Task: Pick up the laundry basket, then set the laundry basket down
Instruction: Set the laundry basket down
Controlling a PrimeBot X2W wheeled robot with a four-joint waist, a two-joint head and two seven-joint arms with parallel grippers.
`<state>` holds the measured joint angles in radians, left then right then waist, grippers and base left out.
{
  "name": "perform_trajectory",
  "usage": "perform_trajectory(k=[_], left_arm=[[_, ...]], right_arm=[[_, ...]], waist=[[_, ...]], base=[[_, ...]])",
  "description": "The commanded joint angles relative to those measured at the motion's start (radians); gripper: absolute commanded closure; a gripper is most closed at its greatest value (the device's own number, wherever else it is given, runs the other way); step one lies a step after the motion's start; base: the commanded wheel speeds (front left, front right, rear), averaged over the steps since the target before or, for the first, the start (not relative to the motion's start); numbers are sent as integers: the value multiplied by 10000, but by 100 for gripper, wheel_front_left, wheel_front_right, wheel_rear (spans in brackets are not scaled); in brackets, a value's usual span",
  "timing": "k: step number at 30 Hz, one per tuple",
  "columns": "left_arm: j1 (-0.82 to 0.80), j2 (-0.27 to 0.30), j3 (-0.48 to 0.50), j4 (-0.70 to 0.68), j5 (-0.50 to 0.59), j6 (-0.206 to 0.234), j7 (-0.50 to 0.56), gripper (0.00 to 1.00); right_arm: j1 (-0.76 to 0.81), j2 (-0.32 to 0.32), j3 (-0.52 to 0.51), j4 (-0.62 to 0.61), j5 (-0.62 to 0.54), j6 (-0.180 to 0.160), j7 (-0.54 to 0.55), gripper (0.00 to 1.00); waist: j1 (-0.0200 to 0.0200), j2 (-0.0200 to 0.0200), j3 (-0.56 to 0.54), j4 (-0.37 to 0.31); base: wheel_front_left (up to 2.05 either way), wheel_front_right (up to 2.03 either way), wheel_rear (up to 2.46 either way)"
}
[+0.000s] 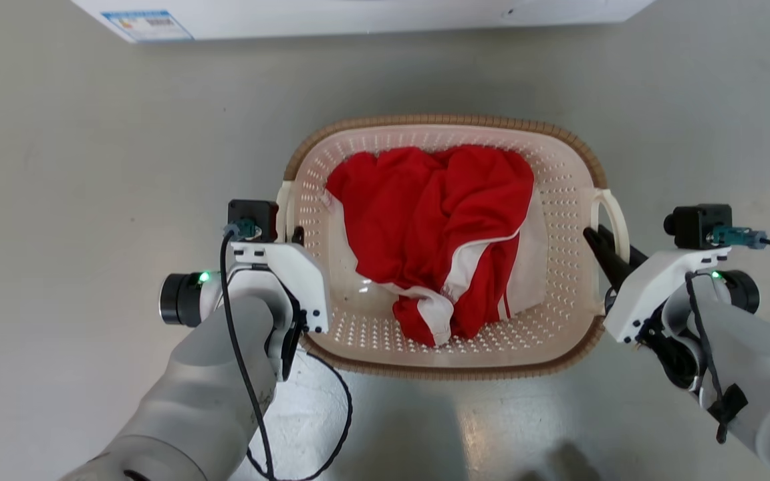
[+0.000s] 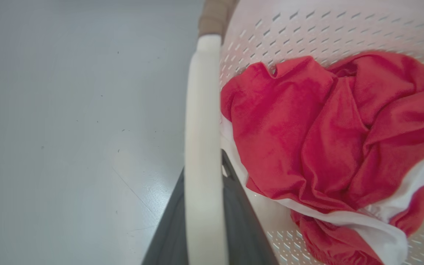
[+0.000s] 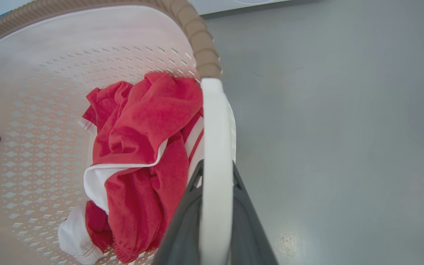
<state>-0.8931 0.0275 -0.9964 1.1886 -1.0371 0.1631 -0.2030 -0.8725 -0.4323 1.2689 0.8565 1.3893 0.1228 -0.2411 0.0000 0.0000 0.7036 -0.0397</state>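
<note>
The laundry basket (image 1: 445,121), cream and perforated with a brown woven-look rim, sits centred below me and holds red and white clothes (image 1: 438,227). My left gripper (image 1: 289,230) is at its left loop handle (image 1: 284,207). In the left wrist view the dark fingers (image 2: 241,228) press on both sides of the white handle (image 2: 202,110). My right gripper (image 1: 609,240) is at the right loop handle (image 1: 615,214). There too the fingers (image 3: 248,228) clamp the handle (image 3: 215,121) from both sides. I cannot tell whether the basket touches the floor.
A white washing machine (image 1: 358,17) with a blue-edged label (image 1: 148,25) stands just beyond the basket. Grey floor (image 1: 77,167) spreads on both sides and in front. A black cable (image 1: 338,427) loops from my left forearm.
</note>
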Motion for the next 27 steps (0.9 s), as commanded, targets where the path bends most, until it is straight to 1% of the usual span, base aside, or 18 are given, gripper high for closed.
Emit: perform_trajectory(k=[1, 6, 9, 27], left_arm=[[-254, 228, 72, -78, -52, 213, -163, 100], [-511, 228, -137, -214, -172, 503, -281, 100], [-629, 228, -247, -228, -242, 655, -351, 100], [-1122, 227, -832, -281, -641, 1006, -515, 100]], right_arm=[[263, -236, 109, -149, -167, 79, -154, 100], [63, -328, 95, -271, -216, 79, -198, 100], [-32, -345, -91, -347, -324, 79, -202, 100], [52, -417, -867, -549, -886, 79, -205, 100]], waist=[[0, 0, 295, 59], [0, 0, 709, 138], [0, 0, 908, 157], [0, 0, 1700, 225]], base=[[0, 0, 0], [0, 0, 0], [0, 0, 0], [0, 0, 0]])
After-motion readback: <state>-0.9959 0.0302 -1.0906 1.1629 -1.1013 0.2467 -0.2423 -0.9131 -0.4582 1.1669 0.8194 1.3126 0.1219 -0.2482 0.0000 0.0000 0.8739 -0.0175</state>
